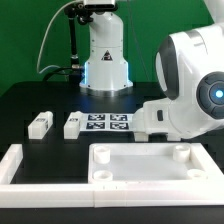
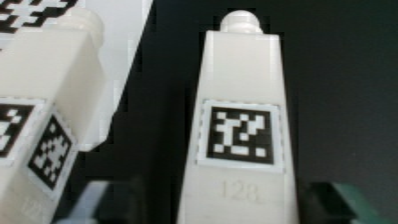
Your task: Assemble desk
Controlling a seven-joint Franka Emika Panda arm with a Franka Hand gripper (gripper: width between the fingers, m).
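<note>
1. Counting legs first: four are lying on the black table (image 1: 30, 100) in the exterior view, two of them mostly hidden by the arm. One leg (image 1: 40, 124) is sitting toward that view's left, and its neighbour (image 1: 72, 124) is lying just beside it, not touching.
2. The wrist view is also showing two legs up close. A centre leg (image 2: 240, 90) is facing the camera with one black-and-white tag (image 2: 238, 135). A side leg (image 2: 63, 90) is lying next to it with a dark gap between them. These are the two mostly hidden ones from point 1.
3. One tabletop (image 1: 140, 160) is sitting at the front of the exterior view, rim up like a shallow tray. Inside the rim, round sockets are sitting in the corners, and I'm making out at least three.
4. One marker board (image 1: 107, 123) is lying flat behind the tabletop, just to the exterior view's right of the neighbour leg.
5. One low border wall (image 1: 20, 165) is running along the front and up the exterior view's left, with the tabletop sitting close beside it.
6. The pincer (image 2: 222, 205) is standing apart in the wrist view. Its fingers (image 2: 98, 205) are showing on either side of the centre leg with gaps, not clamping it. In the exterior view the big white arm (image 1: 195, 90) is hiding it.
</note>
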